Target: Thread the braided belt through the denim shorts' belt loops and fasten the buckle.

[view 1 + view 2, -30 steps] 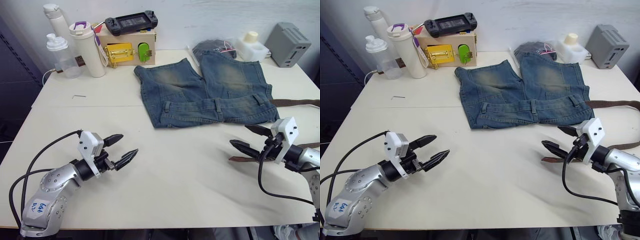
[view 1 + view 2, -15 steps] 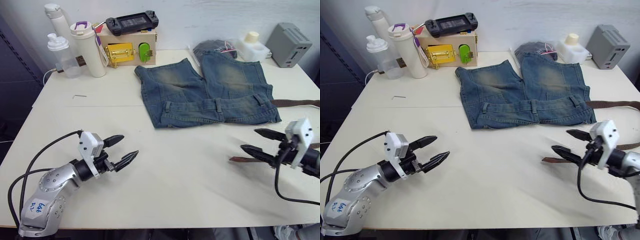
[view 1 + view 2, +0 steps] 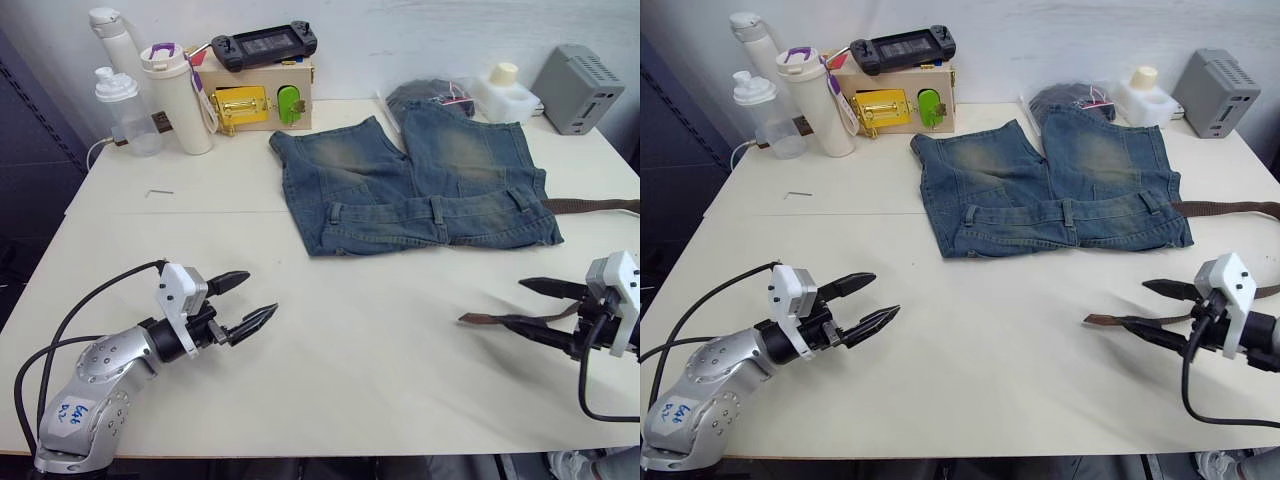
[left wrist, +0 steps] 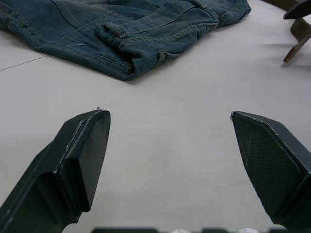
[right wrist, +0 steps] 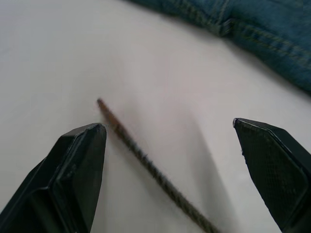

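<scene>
Denim shorts [image 3: 425, 185] lay flat at about 1 o'clock on the white table [image 3: 330, 370], waistband toward the robot, legs pointing to 12. Belt loops [image 3: 437, 209] showed along the waistband, none with the strap through them. Braided belt [image 3: 1115, 321] sat at 3 o'clock: one brown stretch ran right from just beside the shorts' right hip and curved back toward the robot on the table, and its free tip lay on the table at about 4 o'clock, pointing toward 9. Buckle could not be made out.

Right gripper [image 3: 1158, 312] hovered at 4 o'clock, fingers spread wide, empty, the belt tip lying between and just past the fingertips; in the right wrist view the strap [image 5: 146, 162] ran up between the two open fingers, touching neither. Left gripper [image 3: 250, 300] was at 8 o'clock, low over the table, also wide open and holding nothing, well apart from the shorts, pointing toward 3.

At 11 o'clock stood a wooden box [image 3: 255, 100] with a black game controller [image 3: 262, 45] on top, plus a white tumbler [image 3: 180, 100] and bottles beside it. A grey box [image 3: 582, 88] sat at 2 o'clock.
</scene>
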Available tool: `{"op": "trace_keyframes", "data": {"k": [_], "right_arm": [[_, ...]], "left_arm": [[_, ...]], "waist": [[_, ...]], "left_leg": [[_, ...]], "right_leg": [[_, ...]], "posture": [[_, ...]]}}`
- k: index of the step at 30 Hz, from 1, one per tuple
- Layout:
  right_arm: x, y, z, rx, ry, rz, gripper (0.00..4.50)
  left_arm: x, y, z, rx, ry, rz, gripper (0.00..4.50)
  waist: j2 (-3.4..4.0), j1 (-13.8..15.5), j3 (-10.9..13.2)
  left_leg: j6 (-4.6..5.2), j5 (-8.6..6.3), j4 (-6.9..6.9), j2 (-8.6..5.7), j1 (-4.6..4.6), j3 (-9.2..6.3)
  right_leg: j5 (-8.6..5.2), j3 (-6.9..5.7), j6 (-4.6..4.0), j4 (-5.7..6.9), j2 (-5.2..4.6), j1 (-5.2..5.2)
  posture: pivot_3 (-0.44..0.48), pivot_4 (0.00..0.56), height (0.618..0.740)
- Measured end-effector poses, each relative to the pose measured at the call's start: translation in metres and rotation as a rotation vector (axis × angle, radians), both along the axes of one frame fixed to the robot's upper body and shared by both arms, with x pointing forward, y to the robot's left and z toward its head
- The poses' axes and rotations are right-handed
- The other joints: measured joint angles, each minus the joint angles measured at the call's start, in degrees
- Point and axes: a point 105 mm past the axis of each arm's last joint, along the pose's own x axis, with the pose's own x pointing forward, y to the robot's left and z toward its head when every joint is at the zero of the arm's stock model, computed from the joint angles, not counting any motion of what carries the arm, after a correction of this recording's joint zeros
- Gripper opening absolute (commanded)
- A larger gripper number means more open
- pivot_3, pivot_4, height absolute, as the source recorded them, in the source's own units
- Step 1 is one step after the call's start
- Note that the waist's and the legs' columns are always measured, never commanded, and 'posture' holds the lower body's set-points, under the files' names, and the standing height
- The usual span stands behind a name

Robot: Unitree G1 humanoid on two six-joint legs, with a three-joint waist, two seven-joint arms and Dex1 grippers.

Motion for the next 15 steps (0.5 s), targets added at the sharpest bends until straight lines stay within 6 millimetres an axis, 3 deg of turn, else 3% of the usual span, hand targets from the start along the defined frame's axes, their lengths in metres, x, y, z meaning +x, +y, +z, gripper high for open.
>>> {"op": "trace_keyframes", "data": {"k": [6,13,15], "right_arm": [[0.006,-0.013,0.001,-0.162,0.057,0.105,4.5],[0.019,-0.028,-0.022,-0.407,0.077,0.181,4.5],[0.022,-0.027,-0.023,-0.446,0.062,0.212,3.66]], "left_arm": [[-0.001,0.002,0.001,0.009,0.001,-0.003,4.32],[-0.007,0.001,0.0,0.014,0.009,0.007,4.32],[-0.009,0.001,-0.001,0.014,0.014,0.011,4.5]], "waist": [[0.02,-0.21,0.01],[0.0,-0.19,0.0],[-0.15,-0.22,-0.09]], "left_leg": [[0.0,0.0,-0.04,0.03,0.01,0.02],[0.0,0.0,0.03,0.07,-0.01,0.07],[-0.01,0.0,0.09,0.15,-0.01,0.05]], "right_leg": [[-0.01,-0.04,-0.01,-0.02,-0.01,-0.01],[-0.01,-0.08,-0.01,-0.02,-0.03,-0.01],[-0.01,-0.26,-0.02,-0.04,-0.03,0.04]], "posture": [[0.0,0.15,0.645],[0.0,0.15,0.645],[0.0,0.15,0.645]]}}
